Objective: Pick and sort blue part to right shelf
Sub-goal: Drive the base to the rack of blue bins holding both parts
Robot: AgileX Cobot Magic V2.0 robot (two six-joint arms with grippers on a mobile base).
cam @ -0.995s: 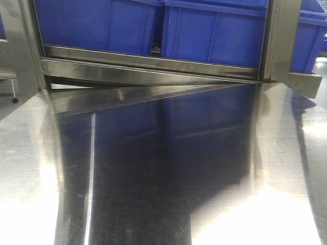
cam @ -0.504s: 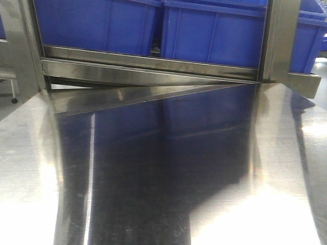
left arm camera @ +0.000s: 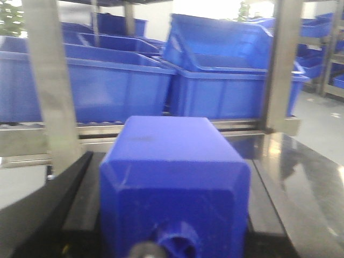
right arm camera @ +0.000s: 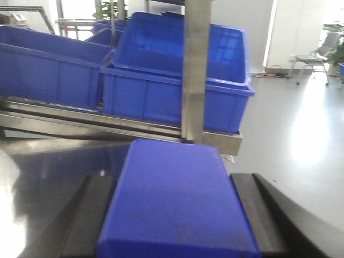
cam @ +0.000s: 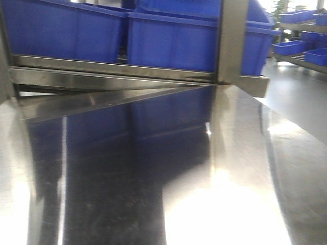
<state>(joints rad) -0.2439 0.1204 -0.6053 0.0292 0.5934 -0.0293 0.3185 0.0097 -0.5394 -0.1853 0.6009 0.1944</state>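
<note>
From left wrist camera, find left end effector (left arm camera: 172,161) clamped on blue part (left arm camera: 174,183), a boxy block with a round stub (left arm camera: 180,242) on its near face, pinned between black fingers (left arm camera: 45,215) on either side and held over table (left arm camera: 306,177). Note blur in this view, so fine detail of contact is hard to read. From right wrist camera, find right end effector (right arm camera: 172,174) likewise closed on second blue part (right arm camera: 177,199), flat-topped, flanked tight by dark fingers (right arm camera: 86,215). Straight ahead of both, see stainless-steel rack with flat front bar running slightly slanted across front view, upright post (cam: 232,41) at table's far edge, large blue bins (cam: 173,43) side by side on the level behind the bar. Place both parts short of front bar, over table, with post near dead ahead of second blue part. Catch blue reflection of bins in polished table top. Spot farther bins (cam: 288,47) well off at right, beyond pale floor (right arm camera: 301,140)
</note>
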